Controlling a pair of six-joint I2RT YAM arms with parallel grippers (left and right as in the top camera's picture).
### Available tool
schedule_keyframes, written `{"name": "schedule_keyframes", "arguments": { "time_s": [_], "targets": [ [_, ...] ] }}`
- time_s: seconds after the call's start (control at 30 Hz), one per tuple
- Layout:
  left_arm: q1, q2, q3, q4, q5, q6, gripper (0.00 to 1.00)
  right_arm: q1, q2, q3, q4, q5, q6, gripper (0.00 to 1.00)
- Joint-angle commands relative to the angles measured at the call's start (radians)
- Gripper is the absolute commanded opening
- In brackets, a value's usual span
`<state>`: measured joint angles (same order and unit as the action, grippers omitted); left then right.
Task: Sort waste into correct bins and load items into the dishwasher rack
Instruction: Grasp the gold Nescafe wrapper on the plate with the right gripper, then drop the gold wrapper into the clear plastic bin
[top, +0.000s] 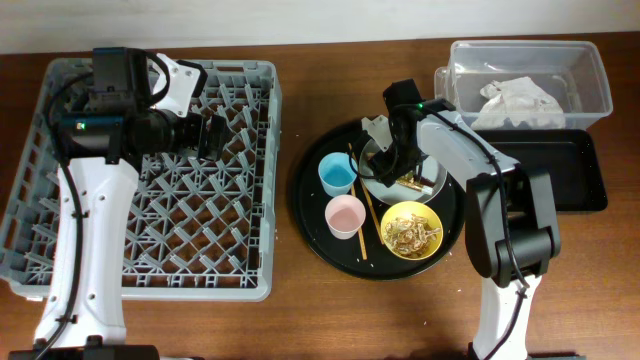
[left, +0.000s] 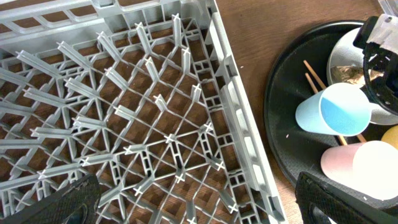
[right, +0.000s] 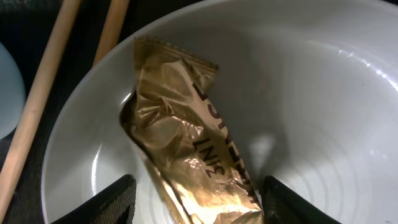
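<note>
My right gripper (right: 196, 202) is open, low over the pale grey plate (right: 311, 99), its fingers either side of the brown-gold wrapper (right: 186, 155) lying on it. The chopsticks (right: 37, 99) lie beside the plate. In the overhead view the right gripper (top: 398, 160) is over the plate (top: 432, 178), with the blue cup (top: 337, 175), pink cup (top: 345, 216) and yellow bowl (top: 411, 230) of food scraps nearby. White tissue (top: 516, 103) lies in the clear tub (top: 590, 75). My left gripper (left: 199, 205) is open and empty above the grey rack (top: 150, 190).
The dishes stand on a large round black tray (top: 310, 215). The shallow black tray (top: 580, 170) sits right of it, below the clear tub. The rack's right wall (left: 239, 118) lies between my left gripper and the round tray.
</note>
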<state>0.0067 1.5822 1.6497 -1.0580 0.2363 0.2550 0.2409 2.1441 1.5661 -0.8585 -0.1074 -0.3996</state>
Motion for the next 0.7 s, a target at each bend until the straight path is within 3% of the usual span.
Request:
{"name": "schedule_keyframes", "arguments": {
  "time_s": [0.0, 0.03, 0.07, 0.17, 0.27, 0.3, 0.37, 0.47, 0.6, 0.67],
  "targets": [
    [-0.004, 0.005, 0.021, 0.001, 0.011, 0.012, 1.00, -0.001, 0.023, -0.016, -0.001, -0.016, 0.016, 0.42],
    [-0.004, 0.005, 0.021, 0.001, 0.011, 0.012, 1.00, -0.001, 0.023, -0.016, 0.007, -0.013, 0.054, 0.19],
    [-0.004, 0.005, 0.021, 0.001, 0.011, 0.012, 1.00, -0.001, 0.023, -0.016, 0.010, -0.013, 0.069, 0.04],
    [-0.004, 0.005, 0.021, 0.001, 0.011, 0.012, 1.00, -0.001, -0.004, 0.055, -0.060, -0.013, 0.176, 0.04],
    [-0.004, 0.005, 0.021, 0.001, 0.011, 0.012, 1.00, -0.012, -0.071, 0.386, -0.354, 0.001, 0.268, 0.04],
    [-0.004, 0.005, 0.021, 0.001, 0.011, 0.012, 1.00, -0.055, -0.079, 0.556, -0.480, 0.044, 0.445, 0.04],
    [-0.004, 0.005, 0.021, 0.001, 0.011, 0.012, 1.00, -0.138, -0.079, 0.667, -0.577, 0.039, 0.614, 0.04],
    [-0.004, 0.005, 0.021, 0.001, 0.011, 0.012, 1.00, -0.354, -0.082, 0.697, -0.690, 0.040, 0.912, 0.04],
    [-0.004, 0.005, 0.021, 0.001, 0.011, 0.012, 0.99, -0.578, -0.082, 0.655, -0.837, 0.284, 1.449, 0.04],
    [-0.004, 0.005, 0.021, 0.000, 0.011, 0.012, 1.00, -0.611, -0.080, 0.564, -0.793, 0.308, 1.563, 0.04]
  ]
}}
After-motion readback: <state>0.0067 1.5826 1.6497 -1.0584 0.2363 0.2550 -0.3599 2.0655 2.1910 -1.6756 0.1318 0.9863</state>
